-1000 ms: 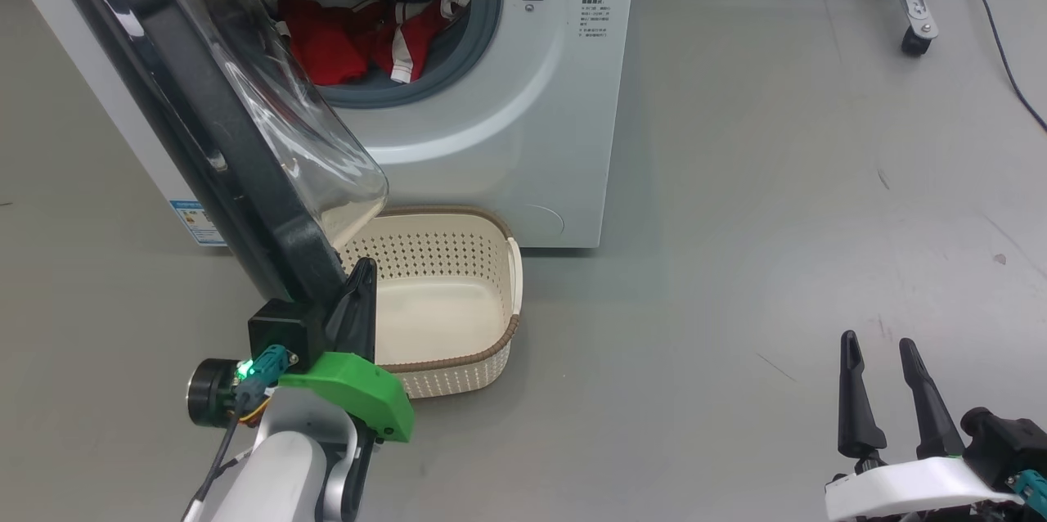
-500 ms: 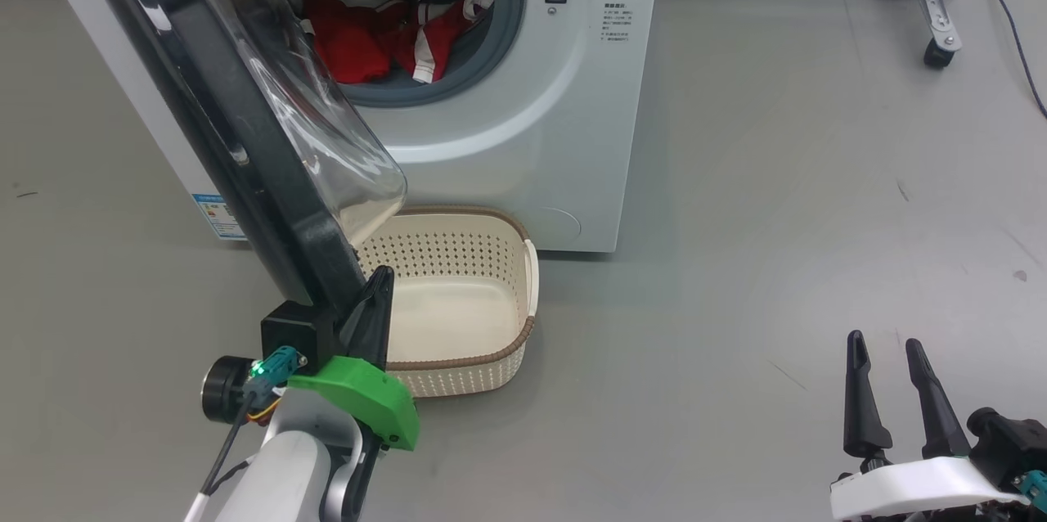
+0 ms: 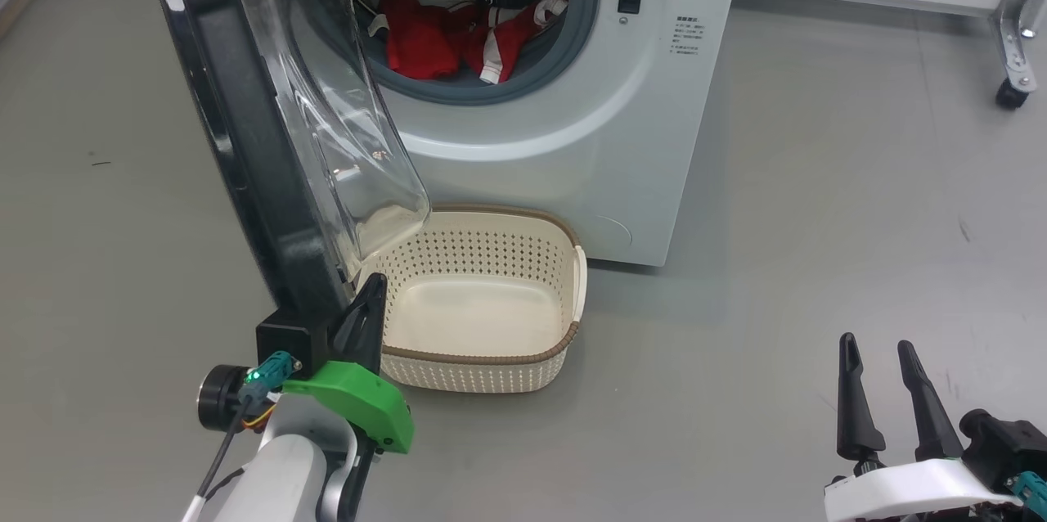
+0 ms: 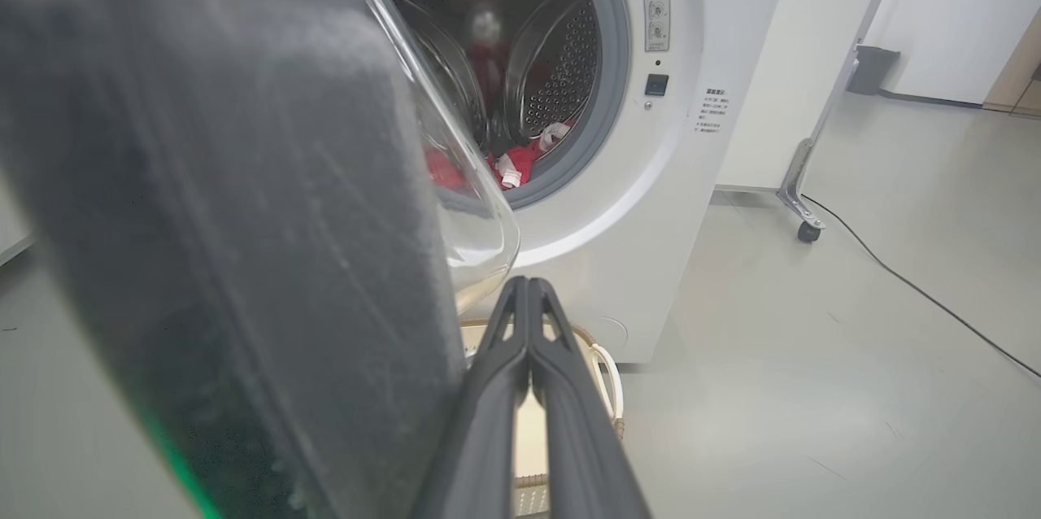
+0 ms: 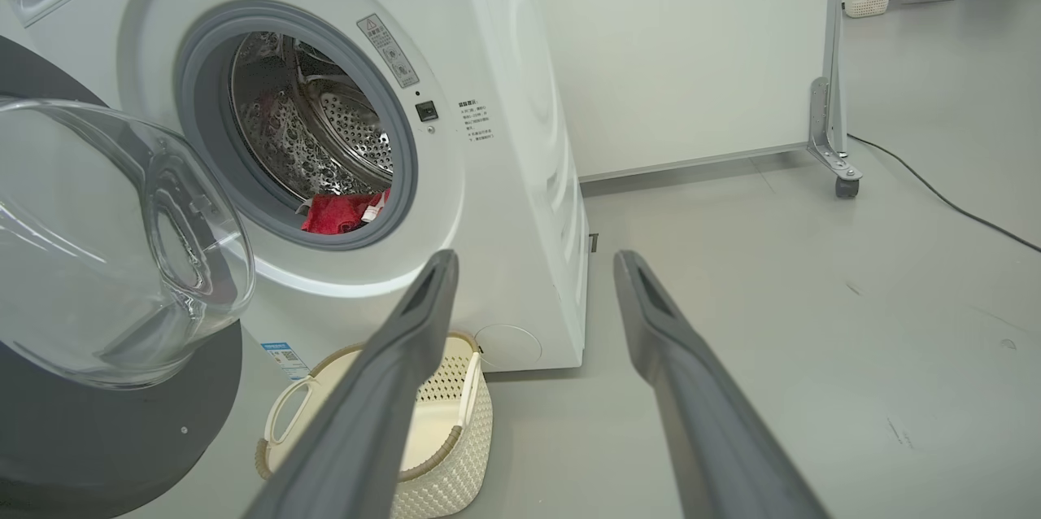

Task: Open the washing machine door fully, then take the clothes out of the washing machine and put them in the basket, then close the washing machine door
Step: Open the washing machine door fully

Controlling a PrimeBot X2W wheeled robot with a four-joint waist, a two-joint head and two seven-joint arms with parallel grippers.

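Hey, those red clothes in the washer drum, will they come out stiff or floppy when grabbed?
The clothes lie crumpled in soft folds, so probably floppy, draping from any pinch. Thin-looking fabric suggests light, though whether it's damp can't be told. They're heaped together, so one pull may drag several pieces.

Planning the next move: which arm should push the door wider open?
Left, probably: the left gripper, shut, sits beside the door at its rim; the right gripper hangs open, well away.

Around you a test lab: washing machine [image 3: 572, 146] on bare grey floor [image 3: 818, 219], wheeled white partition [image 5: 691, 55], loose cable [image 5: 935, 196].
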